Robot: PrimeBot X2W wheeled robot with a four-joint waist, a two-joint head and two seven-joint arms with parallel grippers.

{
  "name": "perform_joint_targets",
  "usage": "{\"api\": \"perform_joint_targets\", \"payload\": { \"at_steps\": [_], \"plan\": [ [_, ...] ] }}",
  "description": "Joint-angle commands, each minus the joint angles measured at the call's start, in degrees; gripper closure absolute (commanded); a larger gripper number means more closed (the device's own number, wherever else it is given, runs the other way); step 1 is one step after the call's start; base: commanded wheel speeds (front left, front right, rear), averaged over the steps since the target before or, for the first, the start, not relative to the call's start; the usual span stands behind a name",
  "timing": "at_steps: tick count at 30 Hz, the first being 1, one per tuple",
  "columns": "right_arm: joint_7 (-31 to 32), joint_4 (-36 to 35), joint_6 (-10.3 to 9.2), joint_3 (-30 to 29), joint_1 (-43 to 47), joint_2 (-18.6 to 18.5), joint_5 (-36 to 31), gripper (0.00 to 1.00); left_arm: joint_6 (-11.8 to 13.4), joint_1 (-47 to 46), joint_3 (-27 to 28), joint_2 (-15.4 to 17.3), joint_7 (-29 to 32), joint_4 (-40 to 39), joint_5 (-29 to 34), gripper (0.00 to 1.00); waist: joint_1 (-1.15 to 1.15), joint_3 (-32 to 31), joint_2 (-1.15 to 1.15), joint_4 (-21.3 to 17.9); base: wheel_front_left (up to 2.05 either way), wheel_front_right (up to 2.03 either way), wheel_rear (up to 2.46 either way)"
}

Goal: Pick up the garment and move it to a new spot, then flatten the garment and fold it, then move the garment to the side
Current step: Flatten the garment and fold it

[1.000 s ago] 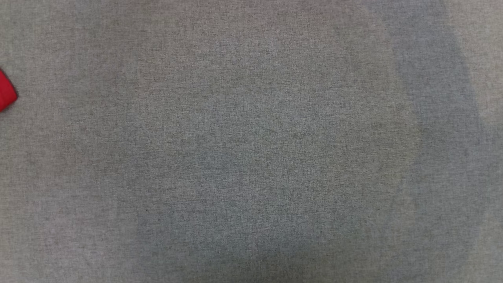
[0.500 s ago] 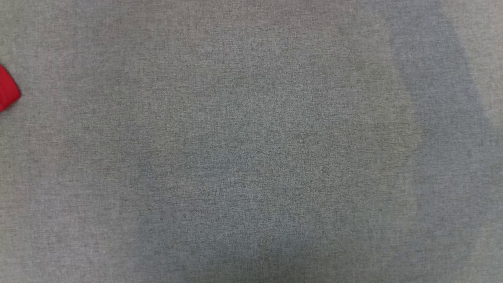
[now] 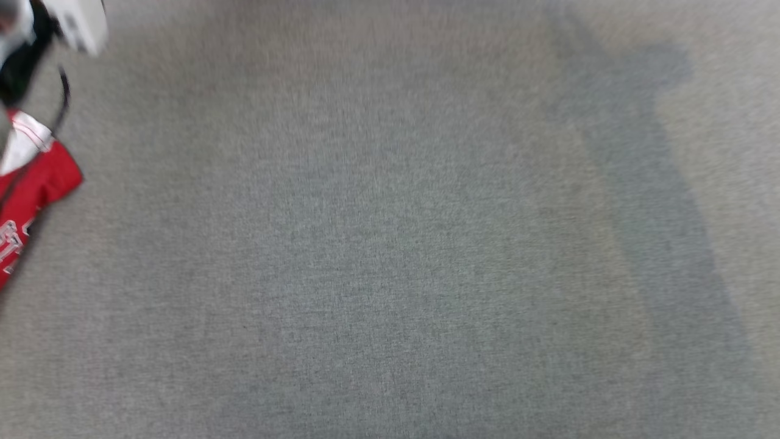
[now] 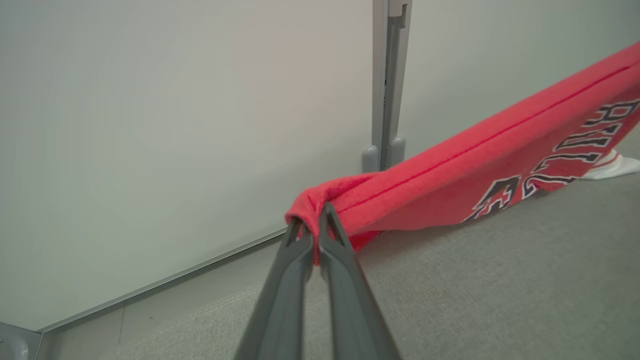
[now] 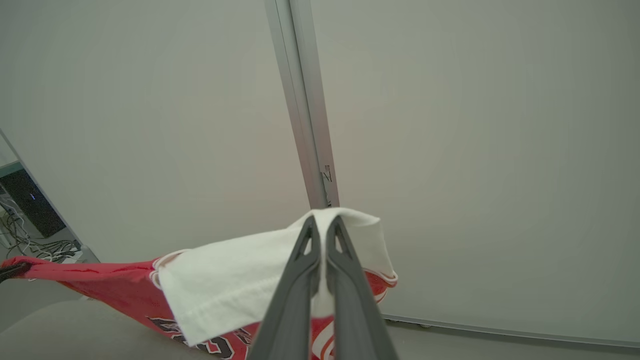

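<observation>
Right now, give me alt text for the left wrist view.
The left end effector is shut on a bunched red corner of the garment, which stretches up to the right above the grey surface. A pale wall with a grey post stands behind.

Head view is aimed steeply down at the grey surface (image 3: 390, 244), motion-blurred. Wrist views are set low and close, sighted along the left tool (image 4: 312, 225) and right tool (image 5: 324, 222) toward the wall (image 4: 150, 125). The red garment (image 3: 36, 183) is shared by all three.
</observation>
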Motion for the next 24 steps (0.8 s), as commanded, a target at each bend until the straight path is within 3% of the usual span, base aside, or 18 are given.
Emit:
{"api": "perform_joint_targets", "payload": {
  "at_steps": [1,6,14,24],
  "plan": [
    [1.38,-1.14,0.1,1.33,3.54,-1.55,1.48,1.0,0.06,3.49,-1.35,1.55,1.84,-1.11,-1.63,1.0,0.0,-5.57,0.0,-0.57,0.0,0.0,0.0],
    [5.79,-4.3,0.1,3.92,10.8,-4.39,5.03,1.0,0.06,10.37,-3.9,3.86,6.22,-5.79,-5.27,1.0,0.0,-10.51,0.0,-0.73,0.0,0.0,0.0],
    [18.64,-13.79,0.06,8.58,22.85,-13.87,10.8,1.0,1.1,23.26,-7.38,9.31,11.11,-17.26,-8.82,1.0,0.0,-17.86,0.0,-1.61,0.0,0.0,0.0],
    [30.17,-26.5,0.06,10.38,36.56,-25.28,15.06,1.0,9.58,37.9,-10.2,19.06,22.21,-39.88,-16.13,1.0,0.0,-19.81,0.0,-2.95,0.0,0.0,0.0]
  ]
}}
